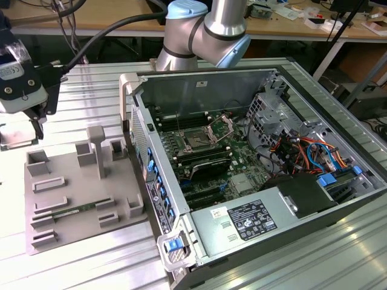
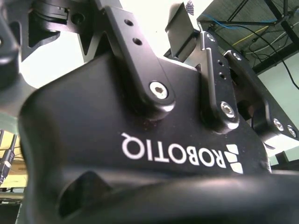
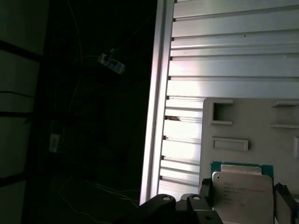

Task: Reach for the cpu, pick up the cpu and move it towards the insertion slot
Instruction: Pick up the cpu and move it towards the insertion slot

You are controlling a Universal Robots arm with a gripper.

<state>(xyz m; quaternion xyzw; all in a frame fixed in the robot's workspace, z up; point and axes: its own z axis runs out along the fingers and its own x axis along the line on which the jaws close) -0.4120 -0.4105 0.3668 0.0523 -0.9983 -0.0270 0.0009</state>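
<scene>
First wrist view: tool [image 3: 244,186] clasps cpu [image 3: 242,198] over grey tray [image 3: 252,126]; ribbed table [image 3: 224,60] beyond.

Ribbed aluminium table [image 1: 91,78], its long parallel slats running across the exterior view and catching bright glare toward that view's left; the same slats [image 3: 233,56] appear in the first wrist view, ending at a straight edge against dark surroundings. Resting directly on the table are a grey plastic tray [image 1: 66,175] with raised holders, at the exterior view's left, and just beside it an open computer case [image 1: 199,87]. A corner of the tray [image 3: 252,126] overlaps the slats in the first wrist view.
</scene>
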